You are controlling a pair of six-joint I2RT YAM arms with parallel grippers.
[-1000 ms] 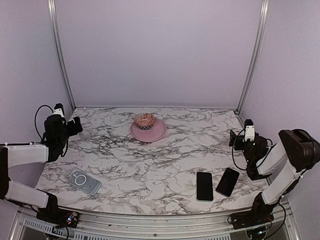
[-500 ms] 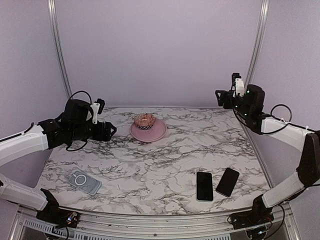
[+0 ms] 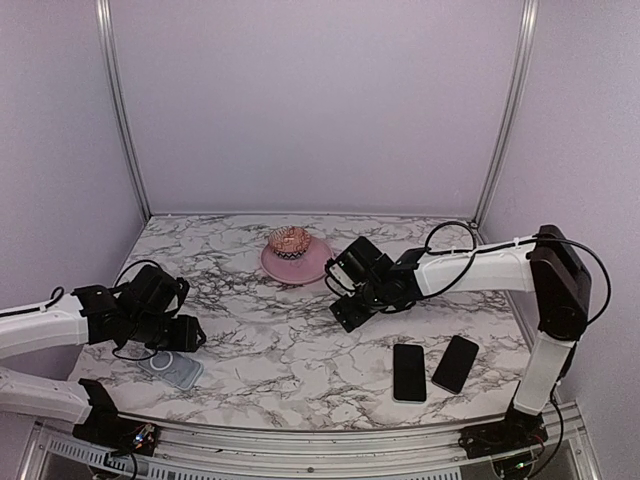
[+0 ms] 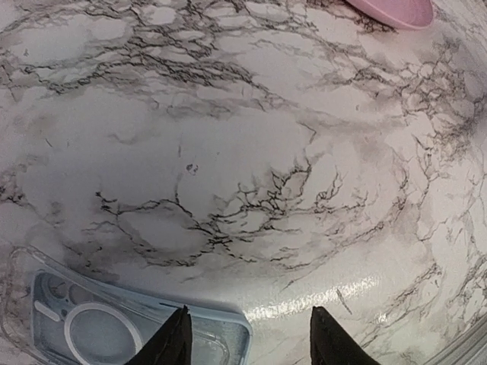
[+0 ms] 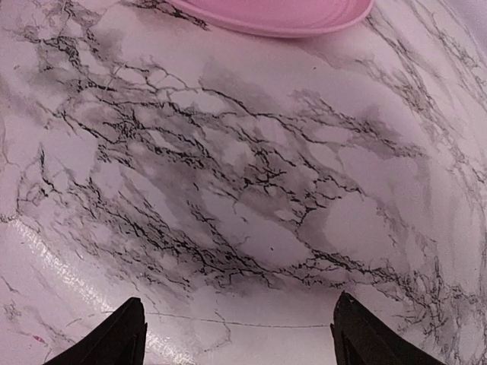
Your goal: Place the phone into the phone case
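Observation:
The clear phone case lies flat near the front left of the table; in the left wrist view its white ring shows at the lower left. My left gripper is open and empty just above the case's right end, one fingertip over its rim, gripper. The phone, black screen with a thin pale edge, lies at the front right. My right gripper is open and empty over bare marble in mid-table, far from the phone, gripper. Neither phone shows in the wrist views.
An all-dark phone lies tilted just right of the phone. A pink plate holding a brown woven object sits at the back centre; its rim shows at the top of the right wrist view. Walls enclose three sides.
Both arms have swung down from raised poses. The left gripper dropped to the case at front left; the right gripper came from the back right to mid-table near the plate.

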